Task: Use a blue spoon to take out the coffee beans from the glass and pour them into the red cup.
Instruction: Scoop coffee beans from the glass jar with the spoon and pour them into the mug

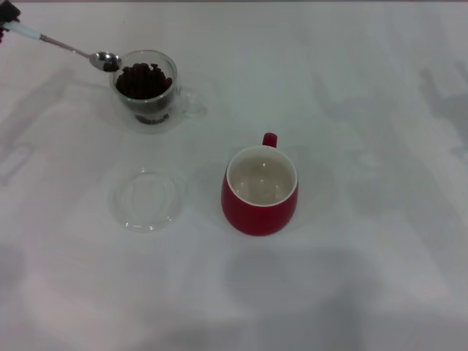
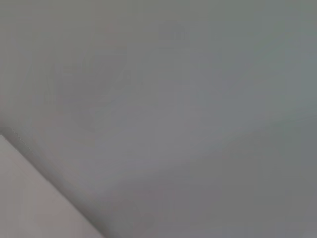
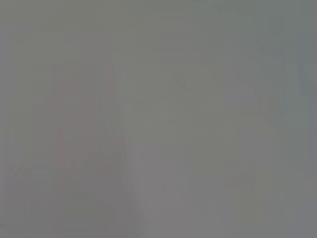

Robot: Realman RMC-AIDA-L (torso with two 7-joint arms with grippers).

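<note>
In the head view the glass (image 1: 146,91) stands at the back left, holding a heap of dark coffee beans (image 1: 142,79). The blue spoon (image 1: 69,48) slants down from the top left corner, its metal bowl at the glass's left rim. My left gripper (image 1: 7,23) shows only as a dark tip at that corner, shut on the spoon's pale handle. The red cup (image 1: 259,190) sits mid-table, its cream inside bare and its handle pointing away. My right gripper is out of view. Both wrist views show only blank grey.
A flat clear round dish (image 1: 148,199) lies in front of the glass, left of the red cup. The white tabletop (image 1: 365,146) spreads around everything.
</note>
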